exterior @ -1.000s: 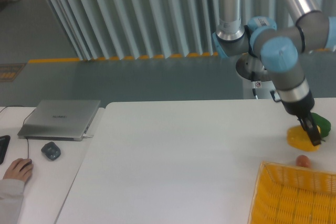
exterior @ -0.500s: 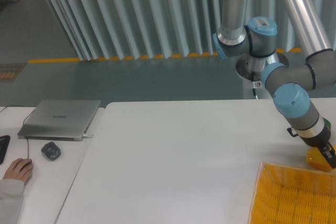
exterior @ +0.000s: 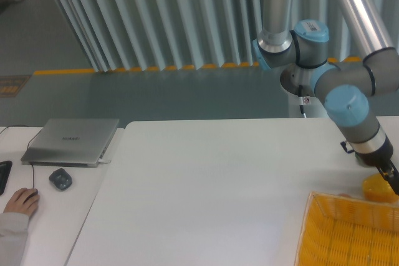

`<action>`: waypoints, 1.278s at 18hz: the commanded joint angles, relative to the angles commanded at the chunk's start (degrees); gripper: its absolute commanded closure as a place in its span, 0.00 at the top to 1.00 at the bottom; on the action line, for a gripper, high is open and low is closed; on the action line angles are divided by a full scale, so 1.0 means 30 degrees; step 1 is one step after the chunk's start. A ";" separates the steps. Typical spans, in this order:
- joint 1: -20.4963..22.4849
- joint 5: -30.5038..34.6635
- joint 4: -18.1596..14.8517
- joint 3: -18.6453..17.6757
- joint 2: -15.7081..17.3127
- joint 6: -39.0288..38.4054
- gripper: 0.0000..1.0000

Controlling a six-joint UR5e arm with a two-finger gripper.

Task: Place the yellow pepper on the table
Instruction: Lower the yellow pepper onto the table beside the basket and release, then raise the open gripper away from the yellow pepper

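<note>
The yellow pepper (exterior: pixel 376 189) shows at the far right edge, low over the white table (exterior: pixel 212 185) and just behind the far rim of the yellow mesh basket. My gripper (exterior: pixel 391 182) reaches down onto it from the upper left, and a dark finger lies against the pepper's right side. The fingers are opening at the pepper, though the frame edge cuts part of them off. Whether the pepper touches the table cannot be told.
A yellow mesh basket (exterior: pixel 343 235) fills the table's front right corner. On the adjoining desk at left lie a grey laptop (exterior: pixel 72 141), a dark mouse (exterior: pixel 60 179) and a person's hand (exterior: pixel 22 202). The arm's base stands behind the table's far right.
The gripper carried the yellow pepper to the right and down, from beside the green pepper to just behind the basket's rim. Over the last half second it kept moving.
</note>
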 joint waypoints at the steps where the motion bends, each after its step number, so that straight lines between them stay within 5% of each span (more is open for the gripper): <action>1: -0.0029 -0.0059 -0.0001 0.0000 0.0292 -0.0174 1.00; 6: 0.1371 -0.4965 -0.0993 0.0406 0.2226 -0.1135 1.00; 9: 0.1699 -0.5773 -0.4911 0.3155 0.1908 -0.2051 1.00; 11: 0.1816 -0.5831 -0.6063 0.4099 0.1381 -0.1963 1.00; 23: 0.1787 -0.6095 -0.6095 0.4366 0.0705 -0.1758 1.00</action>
